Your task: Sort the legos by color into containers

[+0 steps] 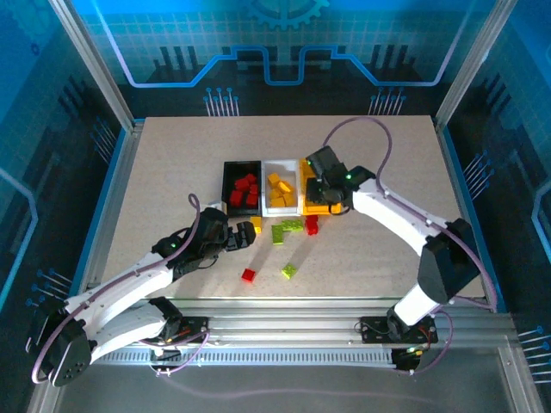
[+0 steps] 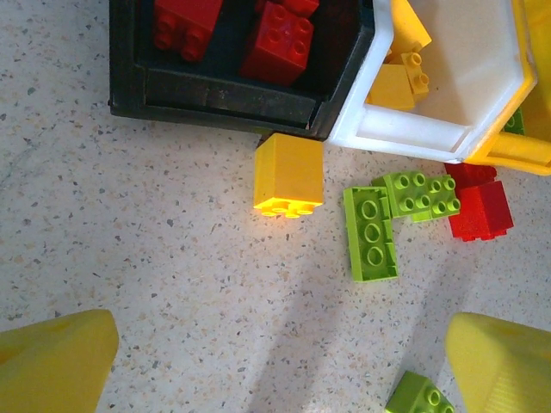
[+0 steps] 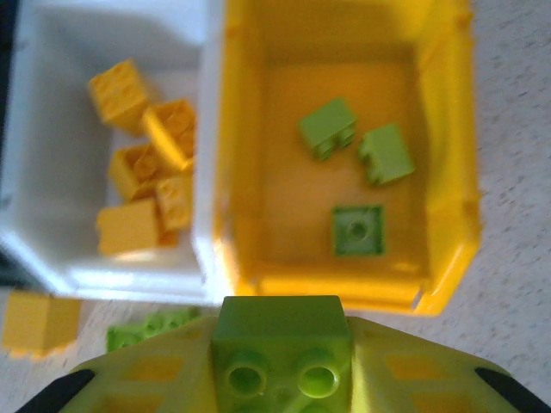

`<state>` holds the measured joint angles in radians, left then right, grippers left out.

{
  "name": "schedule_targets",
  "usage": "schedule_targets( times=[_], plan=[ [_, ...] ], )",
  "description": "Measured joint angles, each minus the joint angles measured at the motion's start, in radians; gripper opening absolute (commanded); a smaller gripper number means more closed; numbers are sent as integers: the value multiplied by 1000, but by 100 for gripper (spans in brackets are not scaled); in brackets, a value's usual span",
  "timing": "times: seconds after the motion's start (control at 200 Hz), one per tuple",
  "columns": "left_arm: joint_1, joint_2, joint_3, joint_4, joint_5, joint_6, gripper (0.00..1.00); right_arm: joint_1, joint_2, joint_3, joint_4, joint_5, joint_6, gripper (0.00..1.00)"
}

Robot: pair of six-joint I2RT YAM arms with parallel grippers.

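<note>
The left gripper (image 2: 275, 366) hangs with fingers apart over the table (image 2: 129, 258), lined up on a loose yellow brick (image 2: 288, 176) that lies on its side against the black bin (image 2: 215, 95), studs toward the gripper. Farther off, the right gripper (image 3: 277, 379) is clamped on a lime green brick (image 3: 277, 323) at the near rim of the yellow bin (image 3: 448, 215), apparently for release among three green bricks (image 3: 327, 129). Its studs face the wrist camera and it looks near-square, so no long axis can be told.

Yellow brick (image 2: 288, 176) beside black bin (image 2: 215, 96)

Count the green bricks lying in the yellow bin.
3. Two green bricks sit side by side mid-bin; a third lies flat nearer the yellow bin's near wall. A fourth brick is held in the right claw.
</note>
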<state>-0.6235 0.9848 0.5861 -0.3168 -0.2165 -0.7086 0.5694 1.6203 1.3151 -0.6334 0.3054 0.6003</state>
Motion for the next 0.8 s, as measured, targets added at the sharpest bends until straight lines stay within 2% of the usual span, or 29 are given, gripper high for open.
schedule_targets(
  times=[0.25, 0.31, 0.38, 0.465, 0.575, 0.665, 0.8],
  plan=[
    [0, -11, 0, -7, 0, 0, 99, -60, 298, 211, -60, 30, 1, 42],
    [0, -20, 0, -15, 0, 0, 99, -67, 340, 237, -73, 31, 2, 47],
    [0, -31, 0, -22, 0, 0, 99, -72, 370, 262, -92, 33, 2, 57],
    [0, -39, 0, -27, 0, 0, 99, -76, 371, 281, -104, 34, -3, 69],
    [1, -50, 0, -38, 0, 0, 99, -73, 359, 282, -101, 28, -2, 78],
    [3, -61, 0, -45, -1, 0, 99, -64, 309, 246, -94, 23, -5, 82],
    [11, -80, 0, -49, -4, 0, 99, -4, 153, 129, -71, 1, -16, 85]
  ],
)
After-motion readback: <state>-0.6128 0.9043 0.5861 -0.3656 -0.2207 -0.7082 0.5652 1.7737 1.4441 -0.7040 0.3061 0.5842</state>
